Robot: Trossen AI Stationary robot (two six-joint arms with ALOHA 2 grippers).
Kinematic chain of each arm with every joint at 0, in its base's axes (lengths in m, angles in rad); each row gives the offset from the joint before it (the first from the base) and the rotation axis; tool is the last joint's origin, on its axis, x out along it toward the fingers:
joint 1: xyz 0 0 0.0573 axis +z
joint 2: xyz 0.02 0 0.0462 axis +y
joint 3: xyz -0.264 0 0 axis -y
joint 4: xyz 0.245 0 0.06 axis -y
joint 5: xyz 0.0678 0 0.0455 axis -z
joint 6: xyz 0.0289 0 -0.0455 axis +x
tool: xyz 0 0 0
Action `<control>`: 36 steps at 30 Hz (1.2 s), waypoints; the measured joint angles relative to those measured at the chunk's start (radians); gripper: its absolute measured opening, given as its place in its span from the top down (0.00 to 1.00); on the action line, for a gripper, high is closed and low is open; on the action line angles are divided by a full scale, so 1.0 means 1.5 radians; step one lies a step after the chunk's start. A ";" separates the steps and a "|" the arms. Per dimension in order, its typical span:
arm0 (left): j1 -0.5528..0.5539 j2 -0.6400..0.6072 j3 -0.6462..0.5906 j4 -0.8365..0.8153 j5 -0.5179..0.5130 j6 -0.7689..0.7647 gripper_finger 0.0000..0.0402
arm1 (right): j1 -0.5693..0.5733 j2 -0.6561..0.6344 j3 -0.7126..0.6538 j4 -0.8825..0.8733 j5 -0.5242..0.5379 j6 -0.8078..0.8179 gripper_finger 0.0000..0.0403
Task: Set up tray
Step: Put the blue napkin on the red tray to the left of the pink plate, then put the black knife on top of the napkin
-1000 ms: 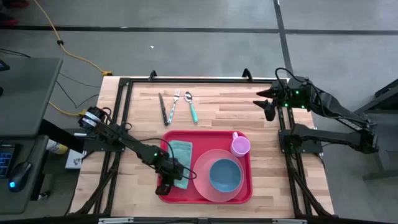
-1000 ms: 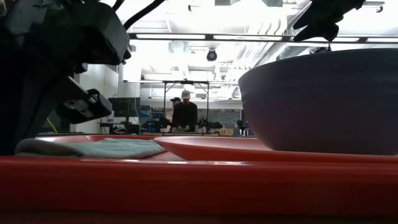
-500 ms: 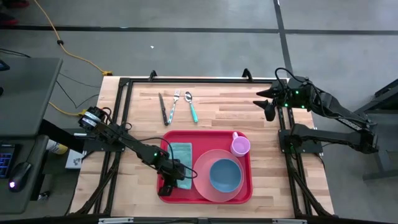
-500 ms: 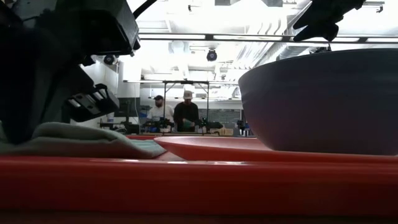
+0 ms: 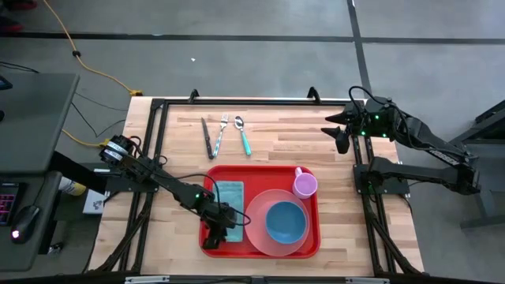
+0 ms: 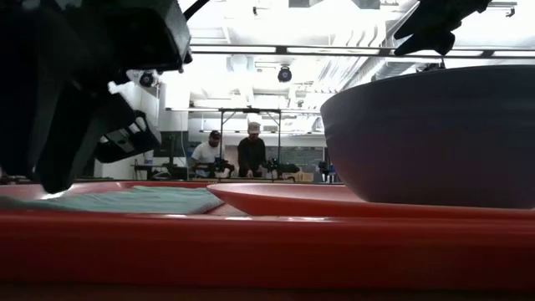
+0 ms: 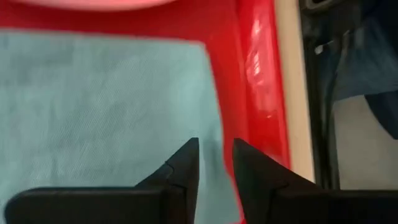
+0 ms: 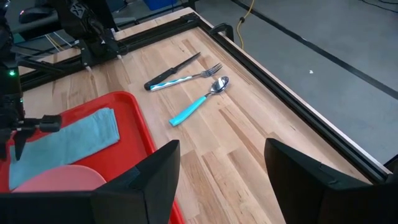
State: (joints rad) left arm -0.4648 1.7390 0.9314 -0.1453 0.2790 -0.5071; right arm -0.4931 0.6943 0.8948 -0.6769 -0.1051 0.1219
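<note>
Red plastic, the tray [image 5: 263, 247] sits at the table's near edge, carrying a teal cloth [image 5: 230, 195], a pink plate [image 5: 256, 223] with a blue bowl [image 5: 285, 222], and a pink cup [image 5: 304, 184]. Over the cloth's near end, the left gripper [image 7: 216, 160] hangs with its fingers slightly parted, gripping nothing. The right gripper [image 8: 221, 160] waits half open at the far right corner.

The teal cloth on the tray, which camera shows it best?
The high view: the cloth lies flat on the red tray, its near end under the left gripper. The right wrist view shows it obliquely, the left wrist view one close corner, the low view only edge-on.
</note>
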 joint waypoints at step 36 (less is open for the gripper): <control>0.138 -0.350 0.126 -0.669 -0.684 -0.361 0.54 | 0.000 0.000 0.000 0.000 -0.010 0.005 0.47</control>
State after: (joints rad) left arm -0.2585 1.2139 1.1198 -1.1483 -0.7470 -1.0489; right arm -0.4934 0.6941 0.8948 -0.6770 -0.1198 0.1295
